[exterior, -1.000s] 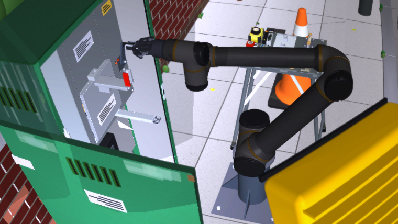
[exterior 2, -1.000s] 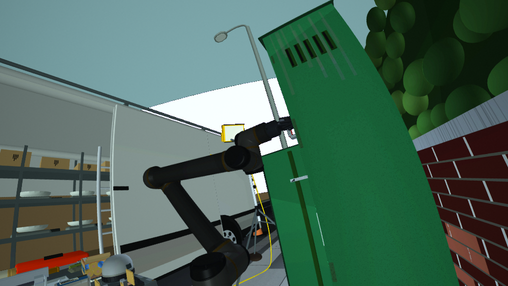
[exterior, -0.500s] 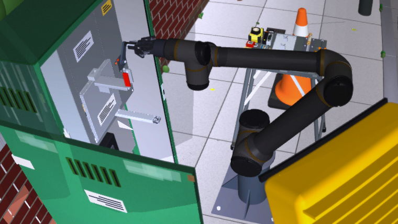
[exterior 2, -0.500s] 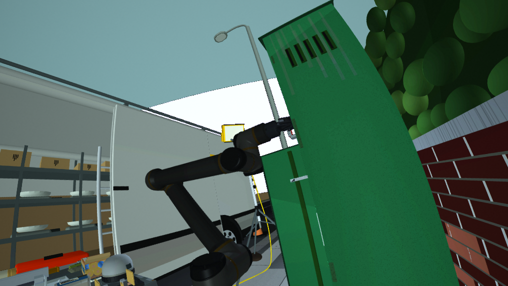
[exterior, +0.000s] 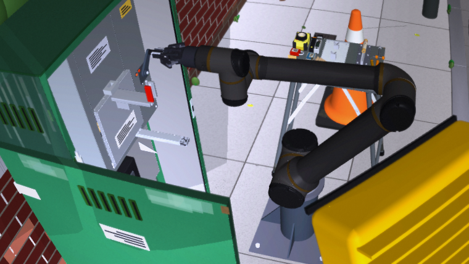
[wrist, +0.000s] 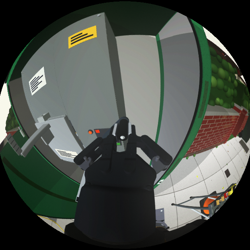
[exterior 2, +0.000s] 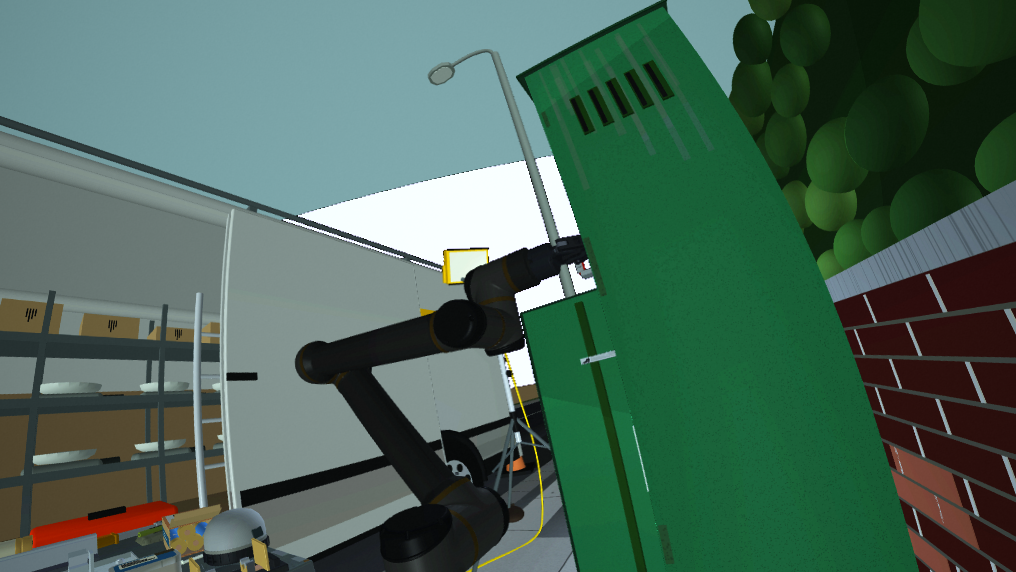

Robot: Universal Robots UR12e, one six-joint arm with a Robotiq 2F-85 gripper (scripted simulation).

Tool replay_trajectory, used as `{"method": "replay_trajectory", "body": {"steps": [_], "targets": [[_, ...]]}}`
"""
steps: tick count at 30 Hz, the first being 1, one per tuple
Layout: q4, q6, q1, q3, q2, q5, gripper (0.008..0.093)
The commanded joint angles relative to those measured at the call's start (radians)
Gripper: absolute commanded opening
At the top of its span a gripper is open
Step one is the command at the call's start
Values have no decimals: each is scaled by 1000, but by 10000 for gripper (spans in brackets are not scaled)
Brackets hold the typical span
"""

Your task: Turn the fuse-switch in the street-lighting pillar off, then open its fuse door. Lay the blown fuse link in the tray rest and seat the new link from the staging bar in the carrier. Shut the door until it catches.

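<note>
The dark switch handle stands up from the grey fuse-switch box, just above the red-tabbed fuse door, which lies closed against the panel. My gripper reaches into the green pillar from the right and its fingers are closed around the handle's grip bar, which the wrist camera shows as a dark rod between the fingers. A red tab marks the door's right edge. A grey bar sticks out below the door. The fuse links are hidden.
The pillar's green door frame runs close beside my wrist, and the lower green cabinet door hangs open below. A stand with a tool tray and an orange cone are behind the arm. A yellow case fills the right foreground.
</note>
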Motion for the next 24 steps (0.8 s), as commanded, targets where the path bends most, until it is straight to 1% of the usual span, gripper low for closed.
{"method": "replay_trajectory", "body": {"steps": [1,24], "targets": [[0,0,-3,1,-1,2,80],[-16,0,-76,41,-26,75,80]]}}
